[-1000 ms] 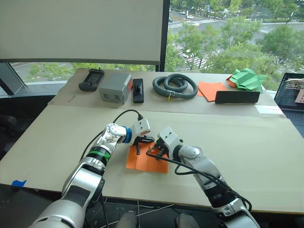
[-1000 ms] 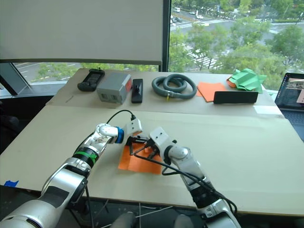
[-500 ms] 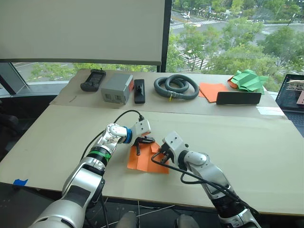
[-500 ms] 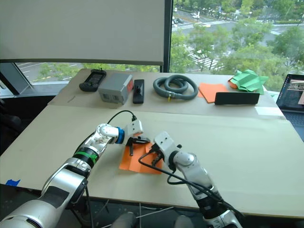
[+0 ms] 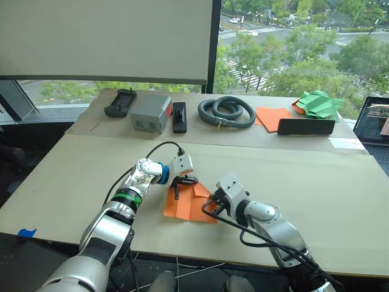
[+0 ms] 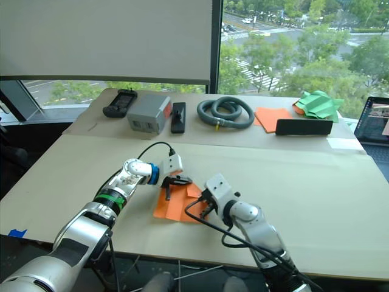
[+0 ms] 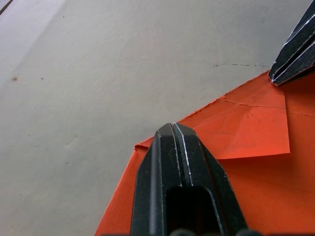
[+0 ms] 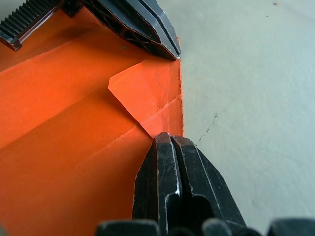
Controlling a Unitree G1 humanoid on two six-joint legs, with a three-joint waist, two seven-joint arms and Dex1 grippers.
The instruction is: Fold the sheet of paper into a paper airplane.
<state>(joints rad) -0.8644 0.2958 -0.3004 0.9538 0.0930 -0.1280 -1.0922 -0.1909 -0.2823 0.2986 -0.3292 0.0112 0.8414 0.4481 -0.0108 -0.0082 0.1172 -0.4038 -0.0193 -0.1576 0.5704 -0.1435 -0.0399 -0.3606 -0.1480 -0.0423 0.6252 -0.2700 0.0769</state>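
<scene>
Tabletop (image 5: 340,182) by the window is carrying the sheet of paper (image 5: 189,204), lying flat near its front edge. A corner-fold step appears to be under way: one corner flap is lying turned over. Left tool (image 5: 179,182) and right tool (image 5: 211,204), both closed and empty, are pressing the sheet's adjacent edges. Next, the flap's crease needs flattening. No containers are involved.

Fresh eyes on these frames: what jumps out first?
The bright orange sheet of paper near the table's front edge, one corner already folded over. Both end effectors meet on it: the left end effector shut at its far edge, the right end effector shut at its right edge. Green paper shapes sit far right by the window.
</scene>
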